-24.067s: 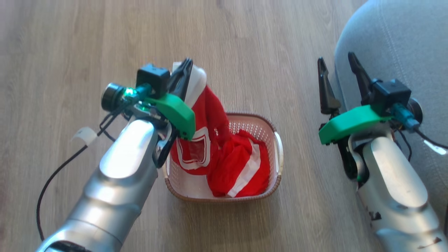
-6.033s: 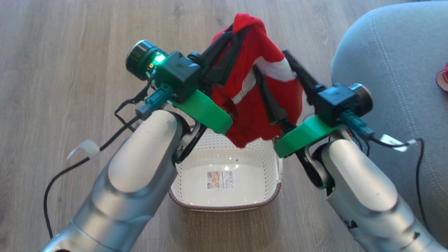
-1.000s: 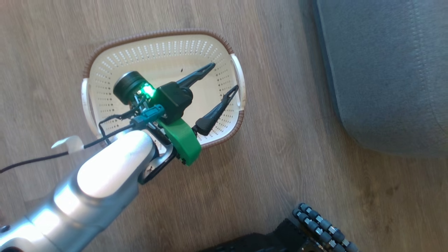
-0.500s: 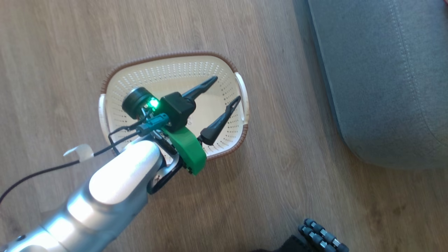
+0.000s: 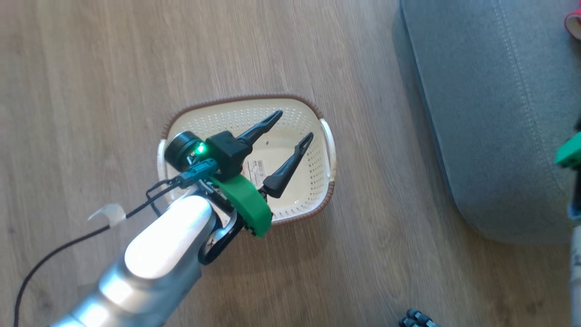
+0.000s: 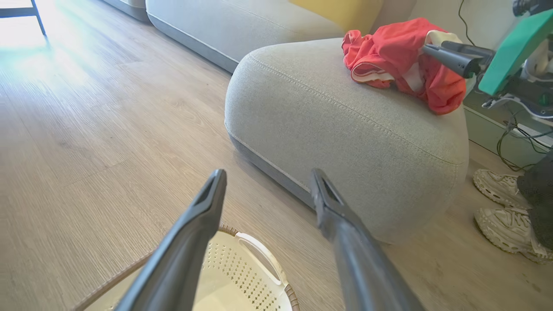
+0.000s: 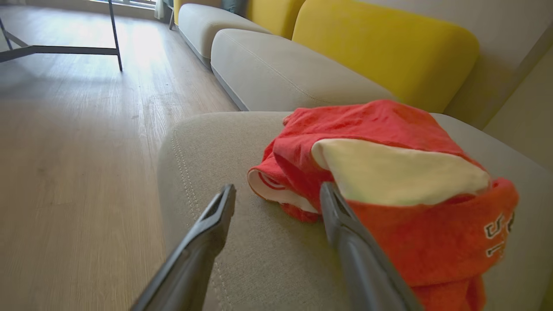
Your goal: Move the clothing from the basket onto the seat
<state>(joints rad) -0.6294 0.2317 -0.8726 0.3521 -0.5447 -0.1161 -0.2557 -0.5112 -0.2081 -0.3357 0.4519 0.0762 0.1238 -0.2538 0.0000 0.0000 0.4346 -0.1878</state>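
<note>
Both spread wide, empty: left hand (image 5: 294,124) over basket (image 5: 317,190), right hand (image 7: 277,189) beside clothing (image 7: 380,125) on seat (image 7: 194,138).

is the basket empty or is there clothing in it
Empty. In the head view the basket shows a bare floor and its base sticker, no fabric; the clothing lies bunched on the grey seat.

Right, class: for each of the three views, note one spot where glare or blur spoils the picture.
Head view: glare whitens the left forearm. Left wrist view: sunlight washes out the floor at top left. Right wrist view: the clothing close to the lens looks soft.
</note>
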